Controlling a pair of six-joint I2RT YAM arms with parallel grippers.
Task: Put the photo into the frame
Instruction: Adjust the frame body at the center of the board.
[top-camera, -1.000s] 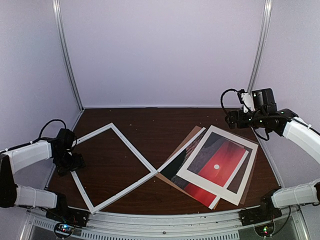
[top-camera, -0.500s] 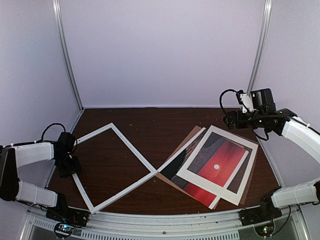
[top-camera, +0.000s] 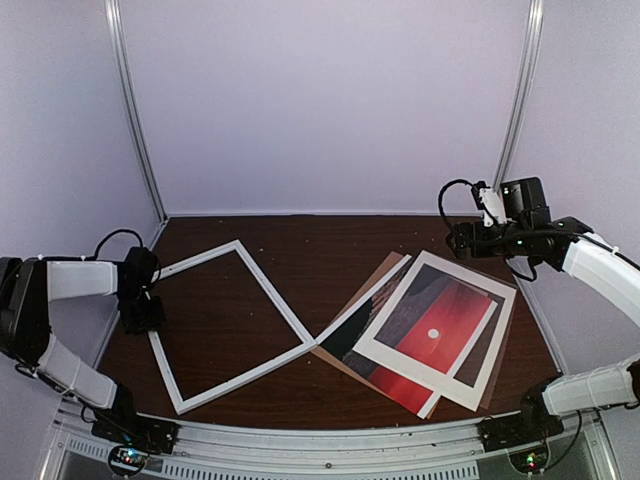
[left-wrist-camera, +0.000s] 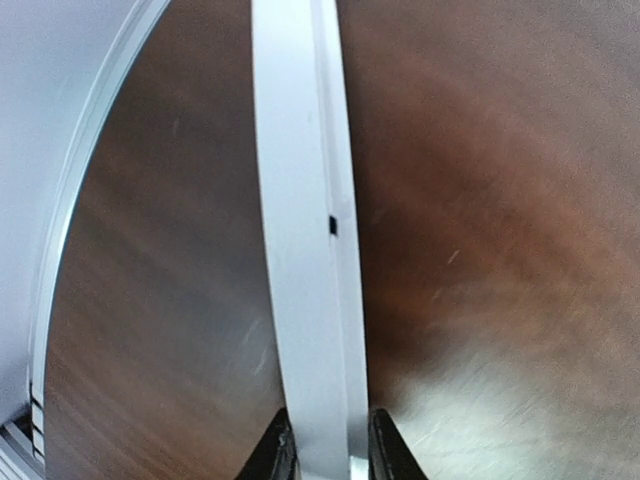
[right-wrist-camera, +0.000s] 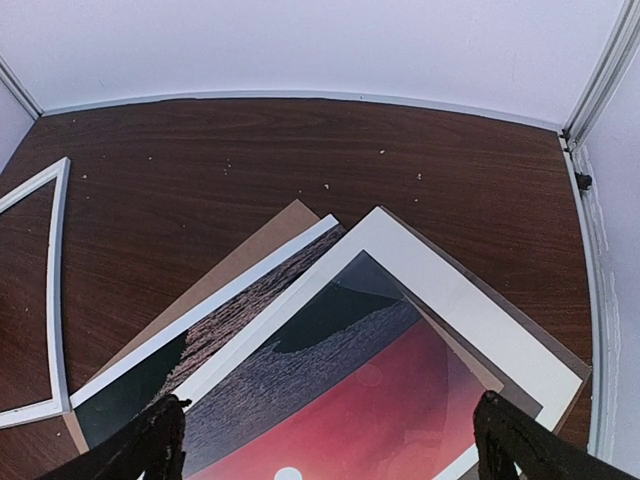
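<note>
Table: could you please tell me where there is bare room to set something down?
Free: the back strip of table along the wall, and the wood inside the frame. Crowded: the right, where photo and mat lie stacked.

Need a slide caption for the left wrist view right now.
Left gripper closed on one white rail of the frame, dark wooden table beneath.

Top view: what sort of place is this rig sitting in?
Probably a lab test booth, not a home: plain pale walls on three sides, metal corner posts, and a brown table with a metal rail along its near edge.
</note>
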